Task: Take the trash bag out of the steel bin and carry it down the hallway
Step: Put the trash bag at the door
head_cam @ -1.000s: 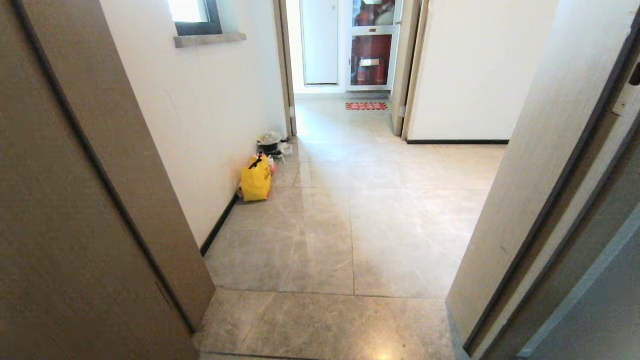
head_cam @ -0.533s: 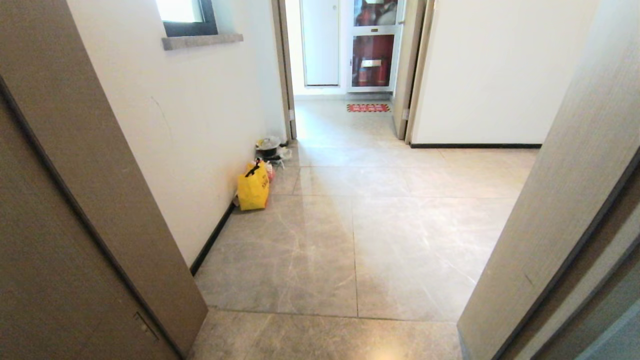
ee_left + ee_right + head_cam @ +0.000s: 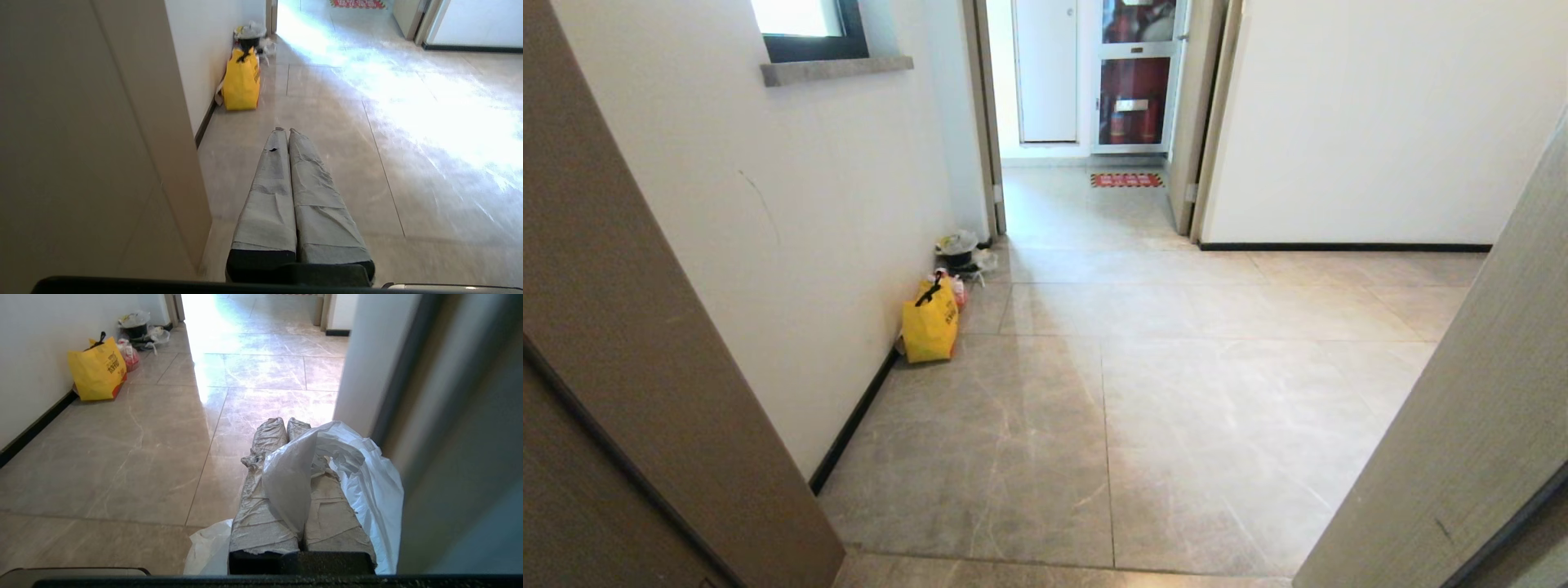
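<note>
The trash bag (image 3: 359,477), thin white plastic, was pinched between the right gripper's (image 3: 287,424) closed fingers, draped over them above the hallway (image 3: 1143,392) tiles.

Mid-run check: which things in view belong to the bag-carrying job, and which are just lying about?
Job:
- thin white plastic trash bag, pinched in the shut right gripper
- glossy beige tiled hallway floor ahead

Lying about:
- yellow bag with black handles against the left wall
- small heap of clutter with a black container behind it
- red doormat far down
- left gripper, shut, empty
</note>
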Controlling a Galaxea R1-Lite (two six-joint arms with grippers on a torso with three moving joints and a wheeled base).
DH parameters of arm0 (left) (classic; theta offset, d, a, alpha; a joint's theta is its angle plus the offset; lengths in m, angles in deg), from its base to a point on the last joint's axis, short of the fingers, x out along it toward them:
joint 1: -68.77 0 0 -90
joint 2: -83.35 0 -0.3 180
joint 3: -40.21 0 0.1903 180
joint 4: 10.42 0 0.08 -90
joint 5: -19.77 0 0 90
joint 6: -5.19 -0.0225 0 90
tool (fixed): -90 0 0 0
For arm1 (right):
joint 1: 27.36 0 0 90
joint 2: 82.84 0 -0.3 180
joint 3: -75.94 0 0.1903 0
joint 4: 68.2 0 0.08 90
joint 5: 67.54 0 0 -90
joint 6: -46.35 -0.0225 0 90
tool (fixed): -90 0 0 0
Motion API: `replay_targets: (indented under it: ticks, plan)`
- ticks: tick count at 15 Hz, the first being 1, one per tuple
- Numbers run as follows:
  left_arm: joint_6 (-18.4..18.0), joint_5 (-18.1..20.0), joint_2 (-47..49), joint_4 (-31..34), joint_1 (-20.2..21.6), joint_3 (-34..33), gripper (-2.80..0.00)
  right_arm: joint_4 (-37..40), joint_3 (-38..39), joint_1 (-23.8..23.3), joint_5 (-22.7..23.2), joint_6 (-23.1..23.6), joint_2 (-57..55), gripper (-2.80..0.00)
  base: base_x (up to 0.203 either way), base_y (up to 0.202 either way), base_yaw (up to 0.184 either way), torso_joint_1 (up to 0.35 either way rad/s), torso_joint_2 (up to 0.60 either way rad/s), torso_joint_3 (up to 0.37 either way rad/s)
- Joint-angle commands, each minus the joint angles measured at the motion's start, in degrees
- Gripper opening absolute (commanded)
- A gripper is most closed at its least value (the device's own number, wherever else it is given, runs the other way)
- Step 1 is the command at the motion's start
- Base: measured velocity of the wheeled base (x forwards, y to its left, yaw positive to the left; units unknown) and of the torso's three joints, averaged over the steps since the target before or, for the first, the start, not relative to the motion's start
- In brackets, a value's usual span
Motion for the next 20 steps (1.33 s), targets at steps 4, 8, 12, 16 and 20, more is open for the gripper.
replay_targets:
  ticks: [4, 8, 12, 16, 20]
  plan:
    - [0.0, 0.0, 0.0, 0.0, 0.0, 0.0, -2.80, 0.0, 0.0, 0.0, 0.0, 0.0, -0.1, -2.80, 0.190, 0.000, 0.000, 0.004, 0.00, 0.000]
    - [0.0, 0.0, 0.0, 0.0, 0.0, 0.0, -2.80, 0.0, 0.0, 0.0, 0.0, 0.0, -0.1, -2.80, 0.188, 0.000, 0.000, 0.000, 0.00, 0.003]
    - [-0.1, 0.0, 0.0, 0.0, 0.0, 0.0, -2.80, 0.0, 0.0, 0.0, 0.0, 0.0, -0.1, -2.80, 0.192, 0.000, -0.001, 0.003, 0.00, 0.002]
    - [0.0, 0.0, 0.0, 0.0, 0.0, 0.0, -2.80, 0.0, 0.0, 0.0, 0.0, 0.0, -0.1, -2.80, 0.193, 0.000, -0.001, 0.005, 0.00, 0.005]
    - [-0.1, 0.0, 0.0, 0.0, 0.0, 0.0, -2.80, 0.0, 0.0, 0.0, 0.0, 0.0, -0.1, -2.80, 0.194, 0.000, 0.001, 0.003, 0.00, 0.002]
